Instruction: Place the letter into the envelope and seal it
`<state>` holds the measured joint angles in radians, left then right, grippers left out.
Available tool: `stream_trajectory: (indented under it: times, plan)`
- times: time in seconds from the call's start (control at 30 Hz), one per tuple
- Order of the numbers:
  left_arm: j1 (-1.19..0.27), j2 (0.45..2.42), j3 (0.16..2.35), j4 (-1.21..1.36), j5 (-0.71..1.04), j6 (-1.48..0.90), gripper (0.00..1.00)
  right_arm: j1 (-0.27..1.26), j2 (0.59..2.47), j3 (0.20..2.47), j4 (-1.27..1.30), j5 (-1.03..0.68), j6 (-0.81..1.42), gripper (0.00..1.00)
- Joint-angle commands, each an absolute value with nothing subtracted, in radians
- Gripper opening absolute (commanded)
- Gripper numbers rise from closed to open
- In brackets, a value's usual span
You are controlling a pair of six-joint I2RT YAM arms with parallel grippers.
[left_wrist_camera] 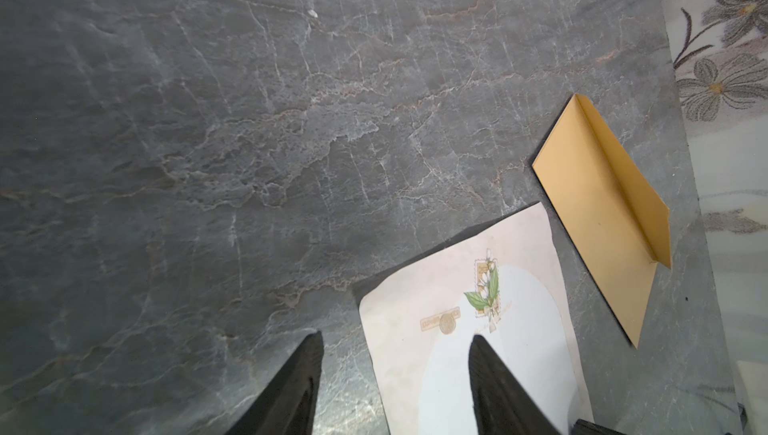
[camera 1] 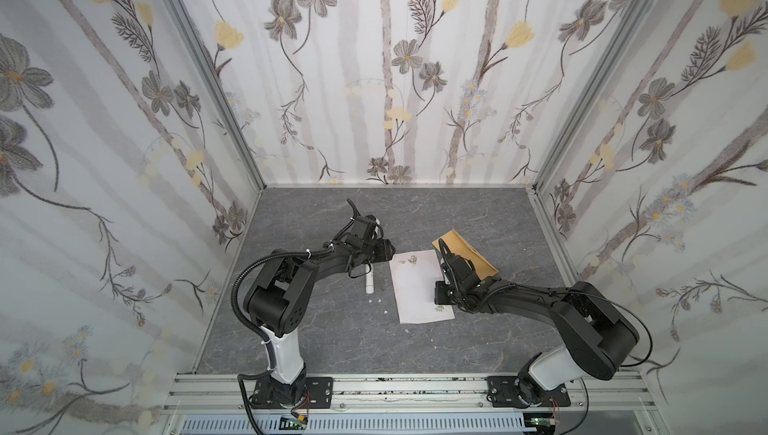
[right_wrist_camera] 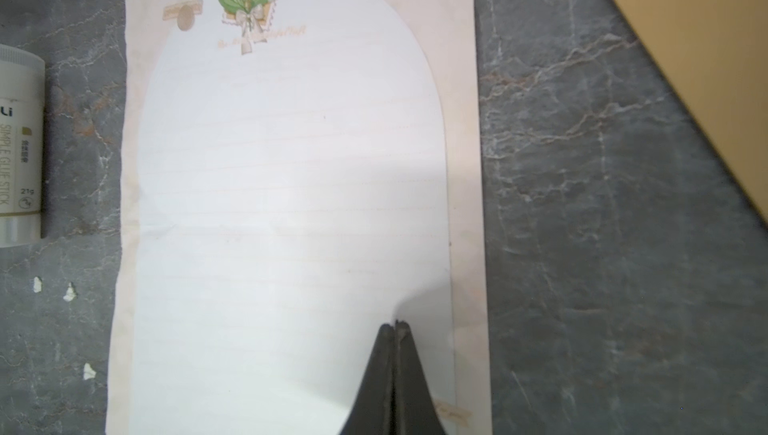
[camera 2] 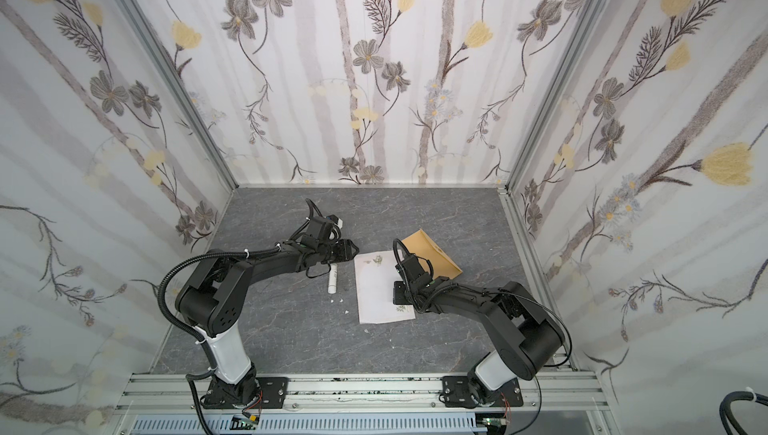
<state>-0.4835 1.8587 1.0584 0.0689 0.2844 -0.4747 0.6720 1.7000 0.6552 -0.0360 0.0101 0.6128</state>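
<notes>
The letter [camera 1: 417, 291] [camera 2: 376, 291], a pale sheet with small green floral prints, lies flat in the middle of the grey table. The kraft-brown envelope [camera 1: 467, 252] [camera 2: 434, 252] lies just behind its right corner, with its flap partly raised [left_wrist_camera: 598, 212]. My left gripper [camera 1: 392, 252] [camera 2: 354, 251] [left_wrist_camera: 397, 337] is open at the letter's far left corner. One finger is over the paper [left_wrist_camera: 415, 362] and the other over bare table. My right gripper [camera 1: 441, 293] [camera 2: 400, 292] [right_wrist_camera: 395, 325] is shut, its tips over the letter [right_wrist_camera: 291, 183] near its right edge, and I see nothing between them.
A white glue stick [camera 1: 369, 283] [camera 2: 332, 281] [right_wrist_camera: 20, 142] lies left of the letter, partly under the left arm. Small white scraps [camera 1: 376, 301] [right_wrist_camera: 68, 291] dot the table near it. Floral walls close in three sides, and an aluminium rail [camera 1: 415, 391] runs along the front.
</notes>
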Motion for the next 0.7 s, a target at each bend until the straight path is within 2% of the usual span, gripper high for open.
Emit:
stream_trajectory:
  times: [0.0,0.27,0.67]
  plan:
    - [-0.483,1.885,1.087,0.055,0.304,-0.467,0.58,0.67,1.714,0.647,-0.054,0.018,0.628,0.0]
    - [-0.479,1.949,1.151,0.021,0.277,-0.43,0.59,0.669,1.715,0.639,-0.043,0.003,0.633,0.0]
    - [-0.454,2.001,1.196,-0.021,0.344,-0.371,0.58,0.669,1.721,0.645,-0.038,-0.013,0.635,0.0]
